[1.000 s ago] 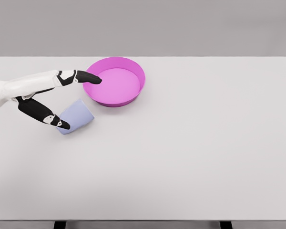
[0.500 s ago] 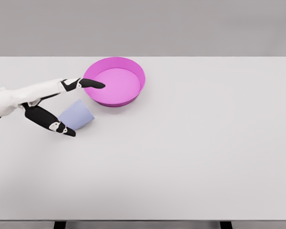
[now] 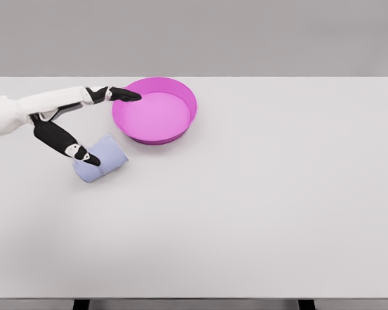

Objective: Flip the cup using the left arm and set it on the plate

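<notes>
I see cup (image 3: 102, 166) on its side on table (image 3: 258, 194), just left of and below pink plate (image 3: 156, 110), not on it. Left hand (image 3: 64, 123) over cup: fingers spread, thumb tip over cup's middle, forefinger reaching plate rim, no grasp. I judge flip and placing both remain.

The left hand (image 3: 64, 119) enters at the left edge of the frame, which cuts off its arm. Its dark thumb (image 3: 64, 143) reaches over the middle of the cup (image 3: 102, 159), leaving the near end mostly in view, but whether it is the mouth or the base cannot be told. The table (image 3: 258, 213) runs past the frame's side edges, and the bottom edge cuts off its dark legs (image 3: 81, 303).
</notes>
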